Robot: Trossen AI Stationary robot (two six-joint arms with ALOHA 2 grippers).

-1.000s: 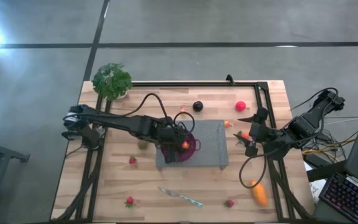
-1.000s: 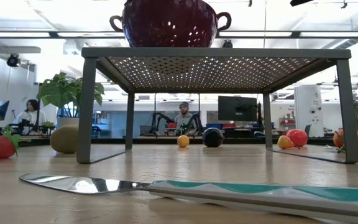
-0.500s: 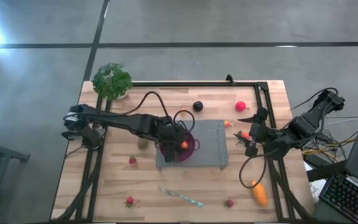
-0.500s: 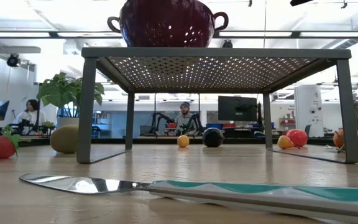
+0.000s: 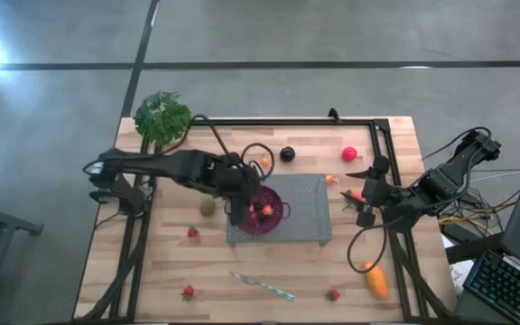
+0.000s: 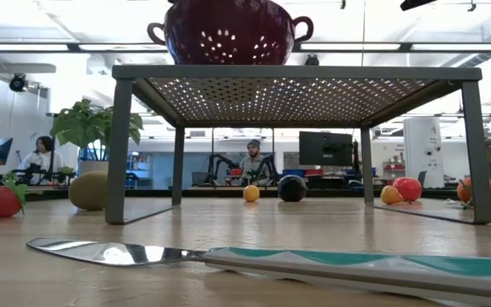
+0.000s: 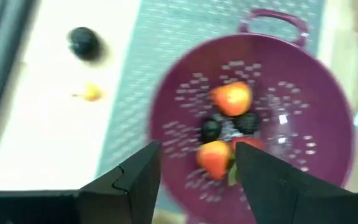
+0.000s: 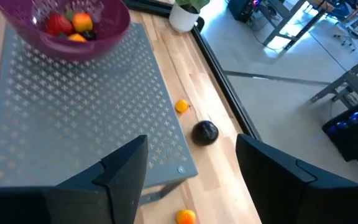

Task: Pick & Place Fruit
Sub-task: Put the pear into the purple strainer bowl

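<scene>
A purple colander [image 5: 264, 215] stands on a grey perforated rack [image 5: 301, 217] and holds a strawberry, two orange-red fruits and dark pieces [image 7: 211, 129]. My left gripper [image 7: 197, 155] hangs open just above the colander's left rim [image 5: 240, 200], with nothing between its fingers. My right gripper [image 8: 191, 143] waits open off the rack's right end [image 5: 361, 199]. On the table lie a dark plum [image 5: 287, 153], a pink-red ball [image 5: 348, 153], a kiwi [image 5: 208, 208], strawberries [image 5: 192, 233], tiny orange pieces [image 5: 264, 162] and an oblong orange fruit [image 5: 377, 282].
A knife [image 5: 262, 287] lies near the front edge. A leafy plant [image 5: 162, 117] stands at the far left corner. A black frame rail [image 5: 278, 120] runs along the far edge. More strawberries [image 5: 188, 292] [image 5: 333, 294] lie near the front.
My left gripper has risen from inside the colander and drawn back toward the table's left and far side. The fruits in the colander now show uncovered.
</scene>
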